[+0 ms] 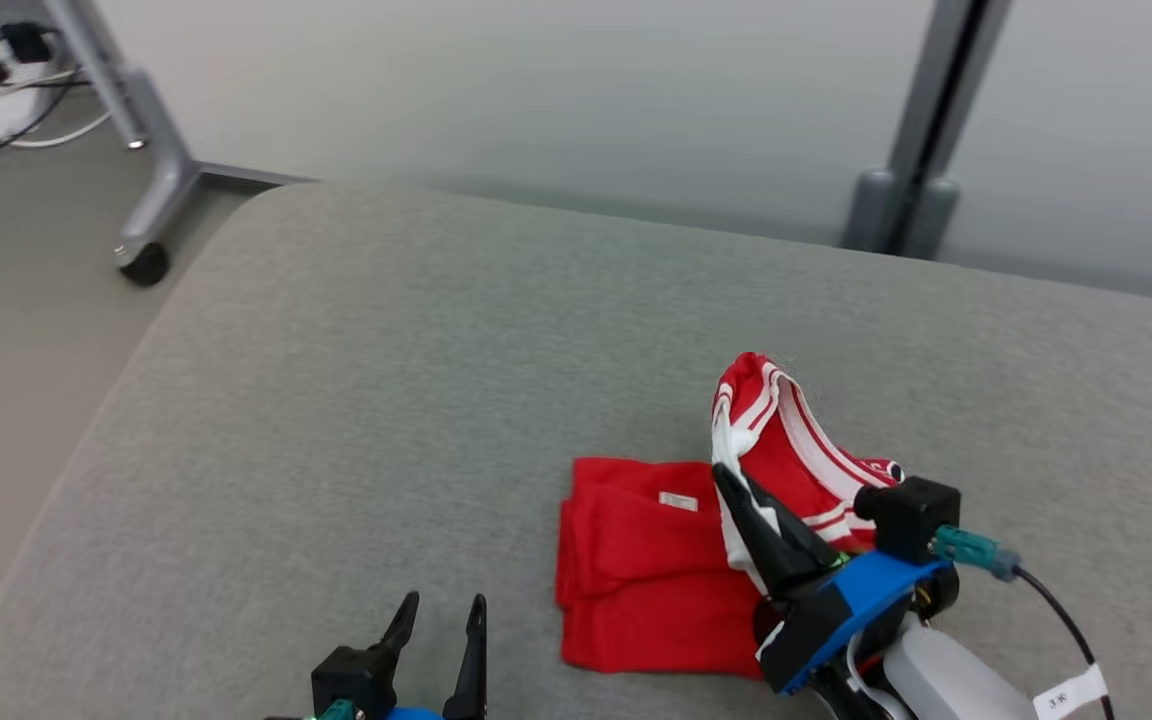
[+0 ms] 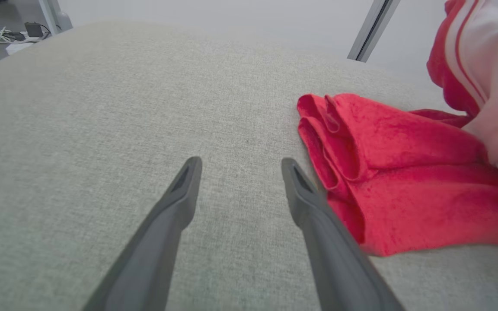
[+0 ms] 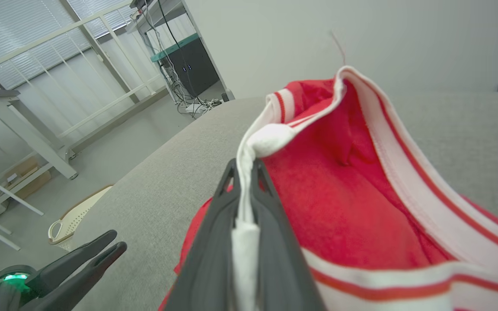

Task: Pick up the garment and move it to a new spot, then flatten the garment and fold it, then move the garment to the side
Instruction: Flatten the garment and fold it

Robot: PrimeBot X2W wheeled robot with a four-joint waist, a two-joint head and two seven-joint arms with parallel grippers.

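The garment is red with white-and-red striped trim and lies partly folded on the grey cushioned surface. My right gripper is shut on its white striped edge and holds that part lifted above the folded layers. In the right wrist view the white band runs between the two dark fingers, and the raised garment stands just beyond them. My left gripper is open at the lower left, empty, a little left of the garment. Its fingers hover over bare fabric.
The grey surface ends at a rounded edge on the left, with floor beyond. A metal stand leg with a caster and cables sit at the far left. A grey post rises behind. A cream basket lies on the floor.
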